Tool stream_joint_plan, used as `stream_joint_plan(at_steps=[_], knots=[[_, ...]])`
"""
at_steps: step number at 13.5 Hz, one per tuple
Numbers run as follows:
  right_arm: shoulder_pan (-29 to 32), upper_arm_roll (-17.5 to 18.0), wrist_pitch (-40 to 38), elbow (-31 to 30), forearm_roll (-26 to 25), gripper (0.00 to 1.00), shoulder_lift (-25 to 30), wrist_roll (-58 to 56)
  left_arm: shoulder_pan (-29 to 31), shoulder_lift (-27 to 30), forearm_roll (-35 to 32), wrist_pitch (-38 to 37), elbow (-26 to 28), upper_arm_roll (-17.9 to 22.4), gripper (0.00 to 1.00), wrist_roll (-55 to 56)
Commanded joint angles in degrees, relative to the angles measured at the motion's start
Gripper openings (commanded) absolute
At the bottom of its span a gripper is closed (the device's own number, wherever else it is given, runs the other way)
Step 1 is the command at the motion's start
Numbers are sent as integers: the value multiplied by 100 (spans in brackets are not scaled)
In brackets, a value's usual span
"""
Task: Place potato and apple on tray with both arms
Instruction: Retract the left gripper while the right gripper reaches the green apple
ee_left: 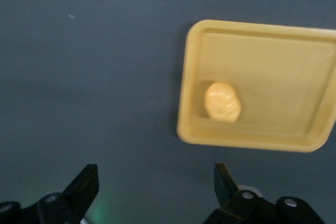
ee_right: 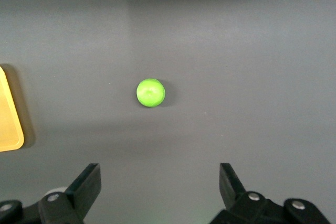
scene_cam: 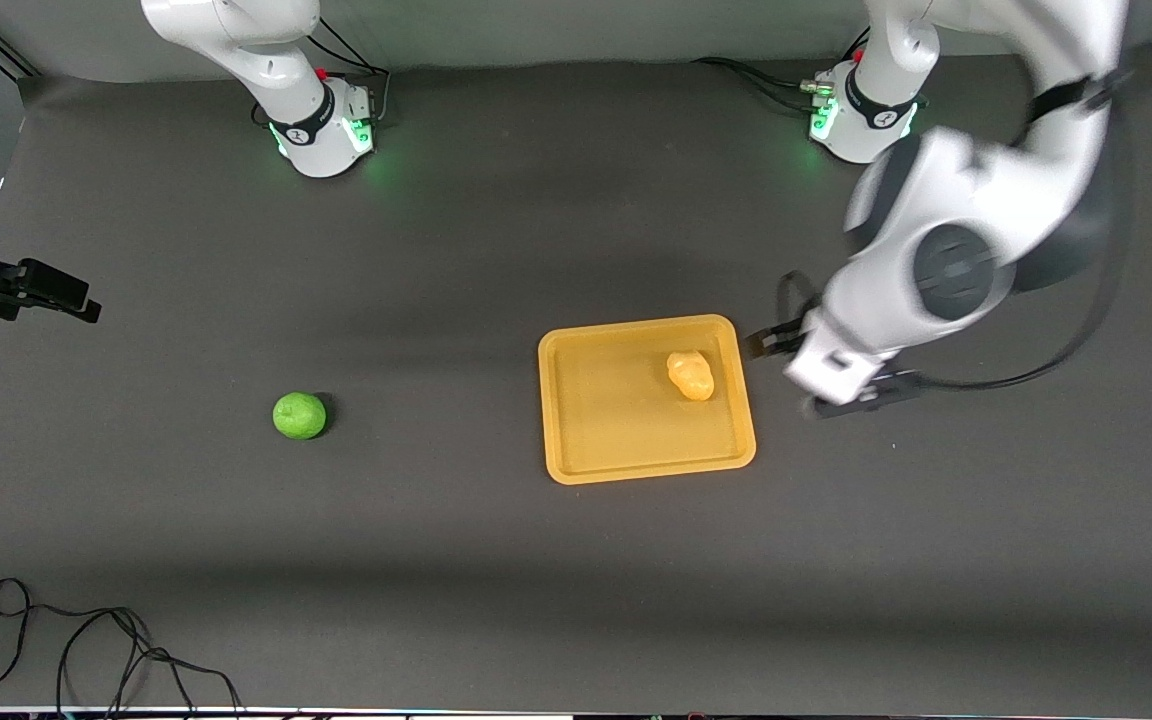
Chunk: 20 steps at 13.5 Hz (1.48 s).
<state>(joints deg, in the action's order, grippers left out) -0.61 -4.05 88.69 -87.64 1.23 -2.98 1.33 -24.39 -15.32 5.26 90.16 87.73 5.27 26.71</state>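
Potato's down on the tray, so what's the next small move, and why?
Probably lower the open right gripper toward the apple: it lies alone on the table, off the tray. The potato is placed; the open left gripper is empty beside the tray.

We note two white arms, glossy rounded shells, dark grey bands at the joints. The left arm (scene_cam: 946, 250) carries a round dark grey cap and a looping black cable. Both white bases glow green, black cables trailing off. Black fingers (ee_left: 84, 187) end in slanted tips, silver screws at their mounts.
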Motion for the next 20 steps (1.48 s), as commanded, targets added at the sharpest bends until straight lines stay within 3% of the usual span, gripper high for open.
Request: stream_joint_plan(at_steps=[1, 5, 8, 14, 18, 20], knots=[[-18, 44, -97, 45, 0, 100, 60, -63, 407, 361, -666, -665, -160, -52, 98, -1207], [-273, 70, -1, -16, -9, 100, 34, -19, 1496, 880, -615, -1000, -125, -52, 98, -2641], [-422, 62, 603, -480, 18, 100, -28, 148, 1858, 1109, -614, -1229, -151, -44, 96, -2741], [-528, 71, 3546, -2519, 61, 100, -457, 210, 2034, 1162, -570, -1167, -142, -44, 95, -2750], [-704, 62, 4042, -2732, 158, 100, -1107, 210, 2254, 1224, -570, -1019, -81, 0, 95, -3224], [-704, 62, 4173, -2785, 158, 100, -1432, 210, 1967, 1320, -579, -782, 164, 288, 95, -3233]])
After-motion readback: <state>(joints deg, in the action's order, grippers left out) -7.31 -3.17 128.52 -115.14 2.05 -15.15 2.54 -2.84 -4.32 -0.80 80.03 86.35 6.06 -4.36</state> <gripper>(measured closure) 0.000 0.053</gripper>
